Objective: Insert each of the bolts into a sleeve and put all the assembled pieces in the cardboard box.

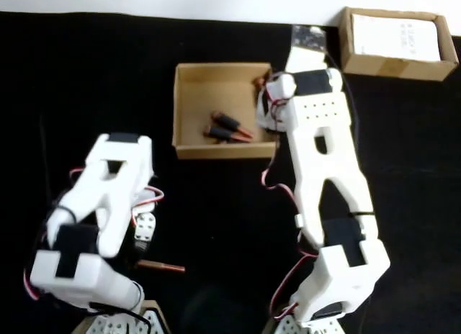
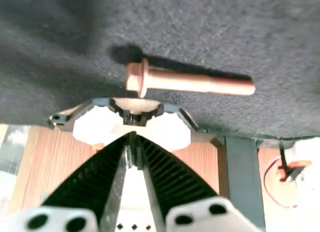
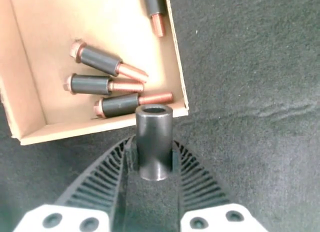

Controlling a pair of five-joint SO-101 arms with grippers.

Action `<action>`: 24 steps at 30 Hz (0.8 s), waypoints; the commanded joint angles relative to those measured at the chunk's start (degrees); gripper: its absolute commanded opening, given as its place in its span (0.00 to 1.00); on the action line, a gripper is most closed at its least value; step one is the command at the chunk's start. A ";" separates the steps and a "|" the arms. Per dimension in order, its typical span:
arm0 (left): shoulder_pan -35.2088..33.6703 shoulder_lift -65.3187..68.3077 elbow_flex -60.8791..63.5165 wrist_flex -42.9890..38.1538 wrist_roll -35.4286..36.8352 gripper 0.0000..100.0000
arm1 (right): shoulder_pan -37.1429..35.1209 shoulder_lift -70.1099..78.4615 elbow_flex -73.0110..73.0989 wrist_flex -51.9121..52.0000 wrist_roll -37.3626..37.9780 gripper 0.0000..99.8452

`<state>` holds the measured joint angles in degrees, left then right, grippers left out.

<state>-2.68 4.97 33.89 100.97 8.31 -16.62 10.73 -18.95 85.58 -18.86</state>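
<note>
A bare copper bolt (image 2: 187, 82) lies on the black mat, just beyond the tips of my left gripper (image 2: 134, 142), which is shut with nothing in it. In the high view this bolt (image 1: 160, 265) is at the near left, beside the left arm. My right gripper (image 3: 153, 144) is shut on a black sleeve (image 3: 154, 124), held upright just outside the near wall of the cardboard box (image 3: 100, 126). Several assembled bolt-and-sleeve pieces (image 3: 107, 84) lie inside the box (image 1: 186, 111). From above, the right gripper (image 1: 270, 107) is at the box's right wall.
A second cardboard box (image 1: 396, 60) holding white paper stands at the back right. The wooden table edge (image 2: 45, 162) and the arm bases are close behind the left gripper. Black mat (image 1: 216, 204) covers the table between the arms.
</note>
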 commanded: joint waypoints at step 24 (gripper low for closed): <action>11.21 -66.33 33.98 -23.30 -1.23 0.01 | 2.24 -4.44 -0.40 1.54 0.35 0.01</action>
<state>9.63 -56.92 67.65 78.02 7.60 -15.12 10.73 -18.86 86.73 -18.86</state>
